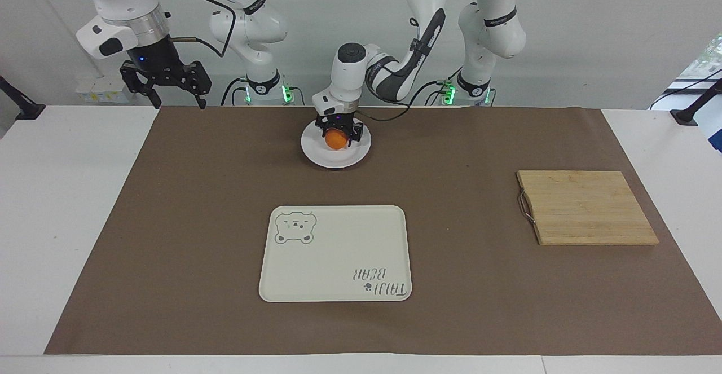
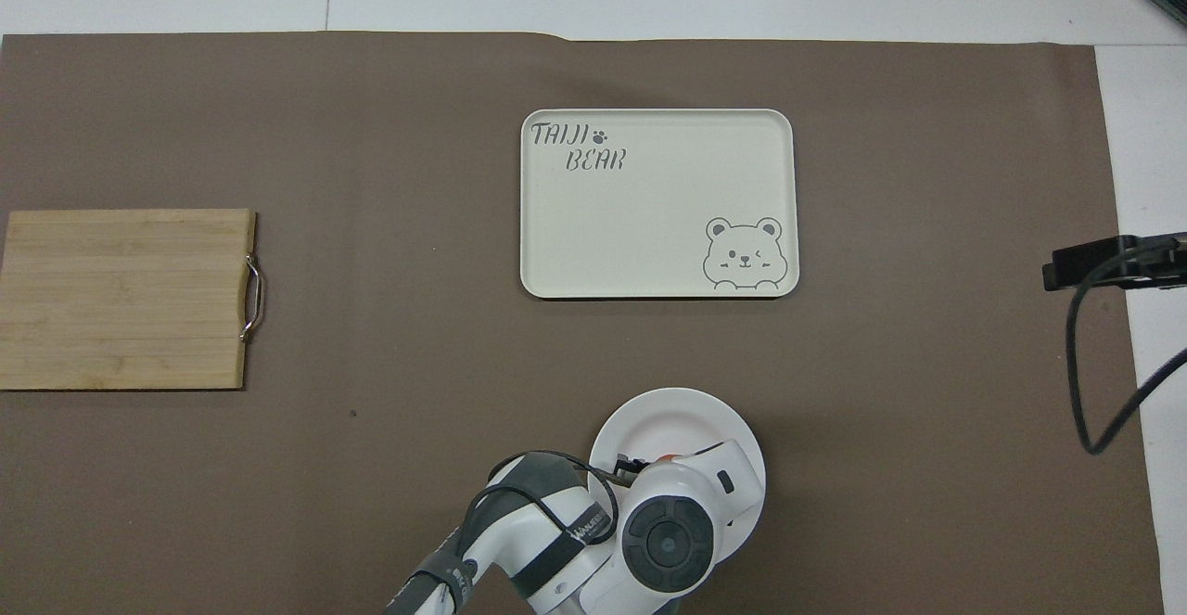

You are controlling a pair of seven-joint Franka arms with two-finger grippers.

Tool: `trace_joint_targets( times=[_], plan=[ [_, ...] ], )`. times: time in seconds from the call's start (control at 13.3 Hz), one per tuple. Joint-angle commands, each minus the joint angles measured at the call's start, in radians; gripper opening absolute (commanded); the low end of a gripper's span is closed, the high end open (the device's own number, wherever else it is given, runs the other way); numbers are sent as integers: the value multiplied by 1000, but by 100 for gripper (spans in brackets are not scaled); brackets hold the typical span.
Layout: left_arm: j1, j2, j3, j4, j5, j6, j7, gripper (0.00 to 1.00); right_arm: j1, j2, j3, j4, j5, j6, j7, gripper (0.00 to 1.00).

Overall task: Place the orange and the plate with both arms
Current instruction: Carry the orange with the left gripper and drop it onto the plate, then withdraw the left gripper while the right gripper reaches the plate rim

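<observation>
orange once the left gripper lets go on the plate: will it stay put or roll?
The orange is round, so it may roll a little. The plate has a raised rim, which should likely stop it. The left gripper holds it over the plate's middle, which helps.

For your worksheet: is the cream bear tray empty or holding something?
Empty: the tray has nothing on it, in either view.
</observation>
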Motion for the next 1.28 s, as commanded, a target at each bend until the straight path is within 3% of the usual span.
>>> trace_joint_targets(
  times=[0.0,0.23,0.38,0.6,0.98,1.21],
  plan=[
    [-9,-32,18,2,-16,-16,5,100,-5,-7,5,-70,69,61,-28,100],
    [86,-176,24,26,-16,-172,10,100,52,8,6,-172,125,200,-28,100],
    [152,-216,32,71,-16,-296,10,100,74,45,8,-200,239,231,-32,100],
    [330,-296,33,71,-5,-402,125,100,94,50,8,-318,296,294,-168,100],
    [655,-294,36,126,107,-433,339,100,95,4,8,-549,434,371,-325,100],
    [778,-300,38,192,108,-500,492,100,97,-19,6,-700,539,423,-435,100]
  ],
)
